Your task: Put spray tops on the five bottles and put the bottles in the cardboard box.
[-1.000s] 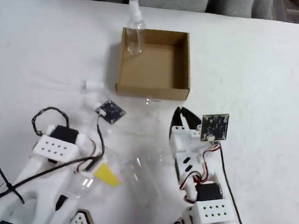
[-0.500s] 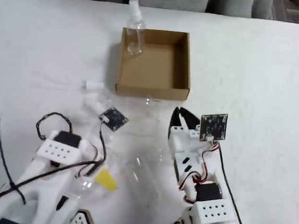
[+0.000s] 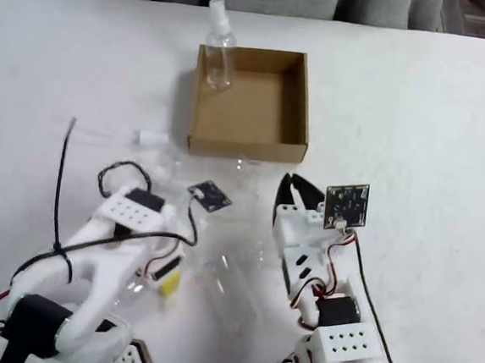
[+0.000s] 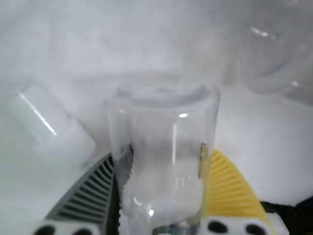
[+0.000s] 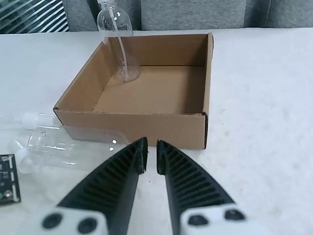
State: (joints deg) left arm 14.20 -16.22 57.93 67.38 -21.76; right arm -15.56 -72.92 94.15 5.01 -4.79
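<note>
The left gripper (image 4: pixel 164 164) pinches a clear bottle (image 4: pixel 161 122) between its grey and yellow fingers. In the left wrist view the bottle's closed base points away from the camera. A white spray top (image 4: pixel 49 129) lies on the table just beside it, and the curved wall of another bottle (image 4: pixel 274 49) shows farther off, cut by the frame edge.

From the high view the held bottle is hidden under the left arm (only the yellow finger (image 3: pixel 168 282) peeks out), and the clear bottles lying between the arms (image 3: pixel 236 274) are little more than glints on the white table (image 3: pixel 418 120).

The right gripper (image 5: pixel 151 149) sits low near the front of the cardboard box (image 5: pixel 146 125). Its black fingers are pressed almost together, with nothing between them. Its wrist view shows what the high view barely does: an uncapped bottle (image 5: pixel 73 142) lying on its side against the box's near wall, with another clear piece with a white end (image 5: pixel 29 119) behind it, half cut off.

One capped bottle (image 3: pixel 220 48) stands upright in the box's far corner on the left arm's side. A loose spray top (image 3: pixel 149 138) lies on the table beside the box.
</note>
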